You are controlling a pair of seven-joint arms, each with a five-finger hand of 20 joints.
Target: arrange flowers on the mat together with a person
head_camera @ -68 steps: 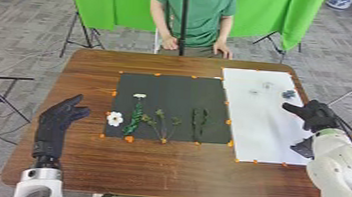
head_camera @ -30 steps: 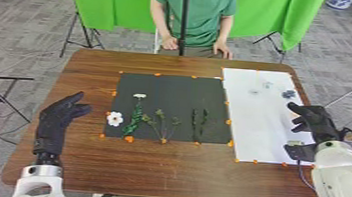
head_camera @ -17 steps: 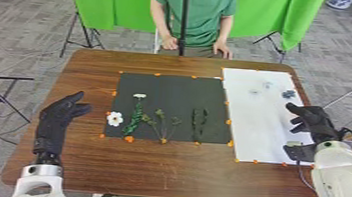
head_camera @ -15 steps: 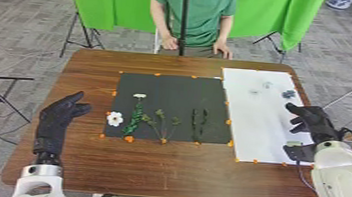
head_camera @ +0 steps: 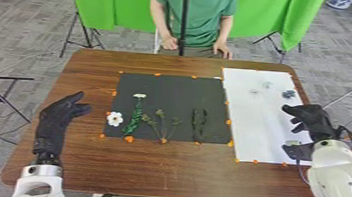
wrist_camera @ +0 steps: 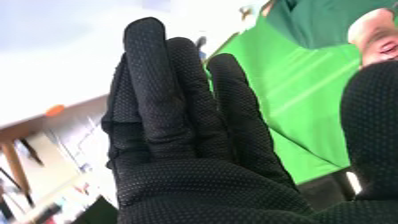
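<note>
Right hand (head_camera: 314,118): open, fingers straight and set side by side, thumb standing well apart from them. The fingertips are over the white sheet (head_camera: 258,120), at its right side. Just beyond them lies a grey-blue flower (head_camera: 288,94); farther out and to their left lie two pale flowers (head_camera: 267,85) (head_camera: 254,92), faint against the sheet. Farther left of these fingers is the dark mat (head_camera: 168,88), bearing, from nearest outward, dark green stems (head_camera: 198,123), a branching sprig (head_camera: 161,123), a green stem with a white bloom (head_camera: 137,113) and a white flower (head_camera: 115,118).

Left hand (head_camera: 62,112): mostly closed, fingers bent towards the thumb, above the brown table (head_camera: 167,168). The white flower is nearest these fingers, to their right, apart from them.
</note>
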